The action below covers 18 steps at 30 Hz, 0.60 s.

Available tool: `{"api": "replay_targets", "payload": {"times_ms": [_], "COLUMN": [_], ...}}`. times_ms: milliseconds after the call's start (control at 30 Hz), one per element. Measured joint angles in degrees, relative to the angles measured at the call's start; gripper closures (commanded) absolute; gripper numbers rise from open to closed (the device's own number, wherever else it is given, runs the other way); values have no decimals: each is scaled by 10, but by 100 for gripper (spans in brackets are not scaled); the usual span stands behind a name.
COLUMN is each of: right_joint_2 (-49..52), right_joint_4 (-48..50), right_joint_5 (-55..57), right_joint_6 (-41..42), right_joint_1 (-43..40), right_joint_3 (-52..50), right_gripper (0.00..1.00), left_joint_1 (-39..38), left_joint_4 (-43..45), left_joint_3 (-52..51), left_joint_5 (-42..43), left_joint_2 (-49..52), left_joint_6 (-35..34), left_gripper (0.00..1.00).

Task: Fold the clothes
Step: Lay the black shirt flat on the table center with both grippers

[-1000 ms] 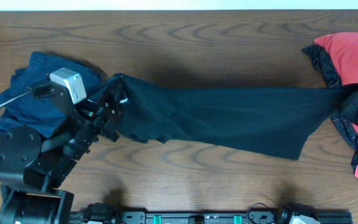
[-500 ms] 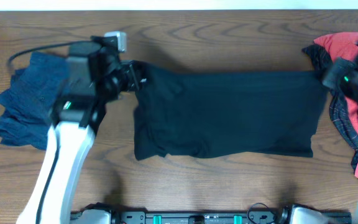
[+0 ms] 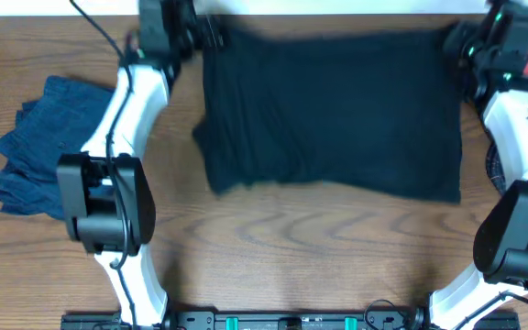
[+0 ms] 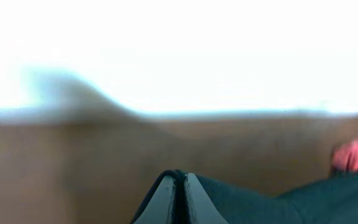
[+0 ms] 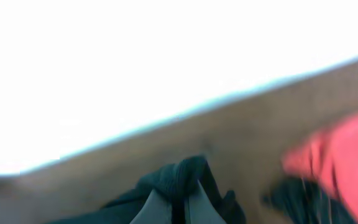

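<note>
At the left end of the bench (image 3: 291, 247), a rumpled navy garment (image 3: 39, 151) lies in a loose heap, apart from the black shirt. Just right of it, the white left arm (image 3: 126, 101) reaches toward the far edge of the bench. The left gripper (image 4: 180, 183) is at the far left corner of the black shirt (image 3: 337, 110). In the left wrist view its two fingers are pressed together with dark fabric running out from between them, so it is closed on the shirt.

The shirt spans the middle of the bench as a broad, roughly rectangular sheet. Its far edge is stretched between the two grippers and its near edge lies on the wood. The near left corner is bunched and slightly folded under, while the rest looks fairly flat. No logo or lettering shows on the side facing up.

At the far right corner the right gripper (image 5: 178, 202) is also clamped tight, with a knot of black fabric gathered at its fingertips. The right arm (image 3: 521, 128) comes up along the right side of the bench. Beside it lies a red garment (image 5: 344, 158), and next to that, in the blurred right wrist view, is a dark patch (image 5: 291, 198) that may be plaid cloth.
</note>
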Motion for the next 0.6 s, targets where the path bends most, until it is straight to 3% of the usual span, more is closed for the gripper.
{"api": "replay_targets", "payload": {"times_ms": [167,267,400,600], "right_joint_2": [-8,-22,-38,-43], "right_joint_4": [-80,-164,-264,-504], "right_joint_5": [7,21,53,94], "right_joint_6": [10,5,-12,-50], "right_joint_1": [0,0,0,0], "right_joint_3": [161,235,279,281], "right_gripper": [99,99,99,99], "left_joint_1": [24,34,35,35], "left_joint_4": [-63,-143,-264,-554], "left_joint_3": [209,281,303,304], "left_joint_5": [-11,-12,-11,-12], "left_joint_2": [-5,-36,-78,-87], "left_joint_6": [0,2,13,39], "left_gripper": [94,94,94,94]}}
